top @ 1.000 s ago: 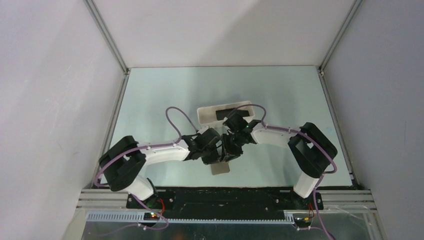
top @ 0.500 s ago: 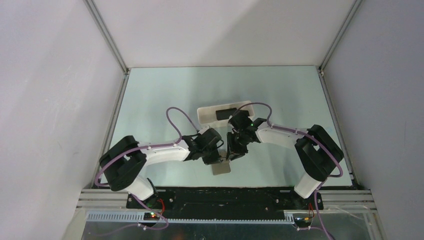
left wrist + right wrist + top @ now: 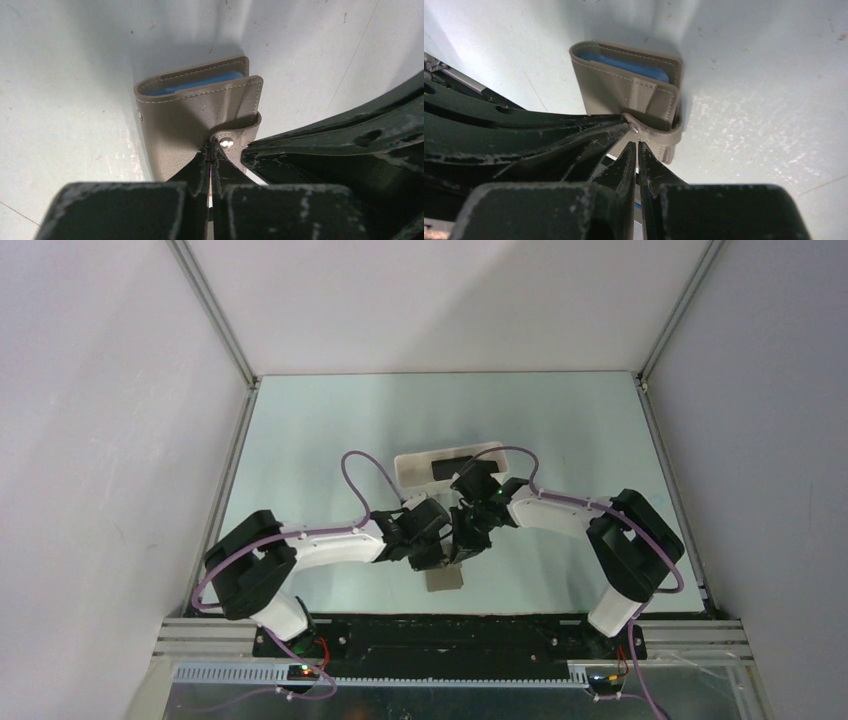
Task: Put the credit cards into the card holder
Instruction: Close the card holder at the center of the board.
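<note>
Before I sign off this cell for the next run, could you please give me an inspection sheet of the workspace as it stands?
Surface: pale table, lightly speckled and scuffed.
Job's things: card holder is held upright, folded, near the front edge, blue lining showing; one black credit card lies in the white tray behind it.
Clutter: nothing seen.
Grippers: left gripper closed at the strap tab, apparently pinching it; right gripper closed beside the tab, nothing visible between its fingers.
Cables: purple cables loop over both arms, off the table.
Surroundings: white walls and an aluminium frame.
</note>
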### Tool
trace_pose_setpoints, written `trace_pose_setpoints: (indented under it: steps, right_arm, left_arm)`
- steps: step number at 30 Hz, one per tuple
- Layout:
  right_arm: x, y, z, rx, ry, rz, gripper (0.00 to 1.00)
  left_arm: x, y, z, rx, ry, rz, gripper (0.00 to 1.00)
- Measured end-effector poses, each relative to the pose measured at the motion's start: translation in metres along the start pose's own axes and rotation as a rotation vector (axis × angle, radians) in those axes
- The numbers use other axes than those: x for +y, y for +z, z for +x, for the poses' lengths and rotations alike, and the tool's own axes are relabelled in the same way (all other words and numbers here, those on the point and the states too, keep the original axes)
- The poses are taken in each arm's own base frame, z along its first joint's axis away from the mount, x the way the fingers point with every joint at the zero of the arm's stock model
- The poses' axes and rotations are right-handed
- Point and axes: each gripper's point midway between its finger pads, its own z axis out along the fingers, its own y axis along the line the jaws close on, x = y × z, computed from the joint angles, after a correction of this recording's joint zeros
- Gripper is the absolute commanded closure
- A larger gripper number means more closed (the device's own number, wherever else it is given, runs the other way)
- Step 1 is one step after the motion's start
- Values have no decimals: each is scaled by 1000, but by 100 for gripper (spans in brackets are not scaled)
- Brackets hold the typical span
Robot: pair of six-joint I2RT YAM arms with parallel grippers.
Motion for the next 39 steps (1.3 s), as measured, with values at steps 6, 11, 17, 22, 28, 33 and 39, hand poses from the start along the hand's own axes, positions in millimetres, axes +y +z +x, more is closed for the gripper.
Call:
trace_pose_setpoints:
  steps: [6, 11, 17, 22, 28, 33, 39]
  right_arm:
    - [7, 6, 1, 13, -1, -26, 92]
    - [8, 10, -1, 17, 5, -22, 93]
    - [5, 13, 2, 26, 5, -3, 93]
    - [4, 13, 4, 30, 4, 2, 93]
    - [3, 13, 6, 33, 3, 13, 93]
    - [3, 13, 6, 33, 1, 13, 93]
    - [3, 13, 6, 33, 1, 13, 93]
  left_arm:
    - [-1, 0, 3, 4, 14, 0, 100]
    - [-1, -1, 4, 3, 23, 0, 100]
    - [-1, -1, 3, 1, 37, -4, 100]
    - [-1, -3, 5, 0, 48, -8, 100]
    - [-1, -4, 8, 5, 61, -9, 100]
    - [-1, -5, 10, 8, 81, -9, 100]
    - [-1, -11, 16, 17, 108, -8, 100]
